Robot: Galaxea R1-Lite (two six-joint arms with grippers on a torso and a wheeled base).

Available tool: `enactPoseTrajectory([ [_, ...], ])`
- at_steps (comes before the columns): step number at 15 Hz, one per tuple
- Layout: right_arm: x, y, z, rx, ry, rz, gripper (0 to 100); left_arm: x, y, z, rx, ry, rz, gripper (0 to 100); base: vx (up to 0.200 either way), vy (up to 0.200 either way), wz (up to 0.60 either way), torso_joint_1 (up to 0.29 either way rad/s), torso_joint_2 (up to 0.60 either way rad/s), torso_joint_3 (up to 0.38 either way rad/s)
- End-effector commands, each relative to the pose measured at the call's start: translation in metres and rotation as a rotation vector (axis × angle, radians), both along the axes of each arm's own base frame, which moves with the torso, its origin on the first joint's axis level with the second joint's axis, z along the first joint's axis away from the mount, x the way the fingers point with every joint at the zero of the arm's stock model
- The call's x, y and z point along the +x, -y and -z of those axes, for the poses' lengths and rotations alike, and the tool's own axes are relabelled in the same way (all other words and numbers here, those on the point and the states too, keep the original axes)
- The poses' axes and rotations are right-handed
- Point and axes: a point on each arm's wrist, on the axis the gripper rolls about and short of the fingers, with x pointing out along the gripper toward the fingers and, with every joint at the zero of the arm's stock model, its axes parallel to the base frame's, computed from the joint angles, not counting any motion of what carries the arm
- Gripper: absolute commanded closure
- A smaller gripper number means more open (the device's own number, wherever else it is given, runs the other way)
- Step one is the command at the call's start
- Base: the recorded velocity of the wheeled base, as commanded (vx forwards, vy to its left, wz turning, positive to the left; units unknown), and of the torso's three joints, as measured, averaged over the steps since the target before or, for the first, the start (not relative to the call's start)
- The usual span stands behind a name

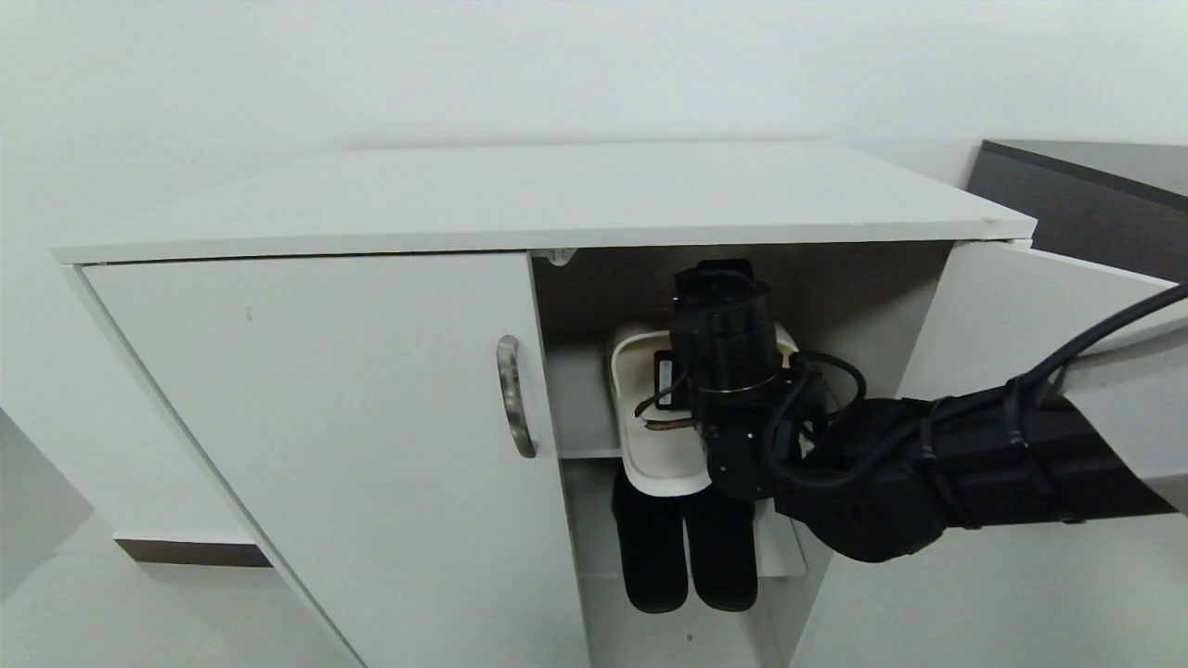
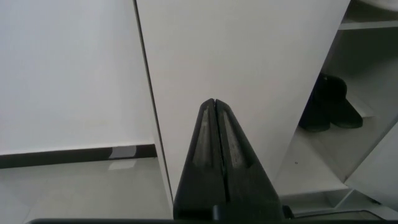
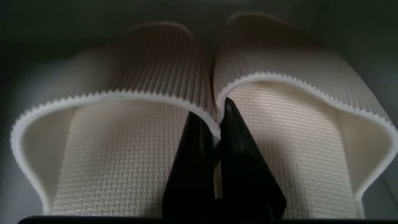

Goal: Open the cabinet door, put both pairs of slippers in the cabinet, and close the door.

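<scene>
The right arm (image 1: 928, 473) comes in from the cabinet's (image 1: 557, 195) open right side, its black forearm lying nearly level and wrapped in cables. It bends at the wrist (image 1: 729, 353), which points straight into the cabinet at the height of the upper shelf. Inside, the right gripper (image 3: 216, 124) has its fingers (image 3: 249, 180) closed on the pair of cream slippers (image 3: 124, 162), one finger under each strap, pinching the two adjoining strap edges together. The left gripper (image 2: 214, 109) is outside the cabinet, low down and facing the closed left door. Its two fingers (image 2: 204, 143) are pressed flat against each other with nothing between them.
</scene>
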Motion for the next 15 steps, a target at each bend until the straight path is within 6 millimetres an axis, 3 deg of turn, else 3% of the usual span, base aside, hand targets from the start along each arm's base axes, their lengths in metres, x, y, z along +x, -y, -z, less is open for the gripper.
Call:
enactPoseTrajectory([
  [1, 0.012, -0.007, 0.006, -0.004, 0.003, 0.009, 100, 0.0, 0.0, 0.0, 0.0, -0.001, -0.001, 100, 0.0, 0.0, 0.0, 0.0, 0.0, 0.0],
  [9, 0.044, -0.016, 0.016, -0.002, 0.021, 0.044, 100, 0.0, 0.0, 0.0, 0.0, -0.001, -0.001, 100, 0.0, 0.0, 0.0, 0.0, 0.0, 0.0],
  [15, 0.05, -0.015, 0.024, -0.01, 0.012, 0.053, 100, 0.0, 0.0, 0.0, 0.0, -0.001, -0.001, 100, 0.0, 0.0, 0.0, 0.0, 0.0, 0.0],
])
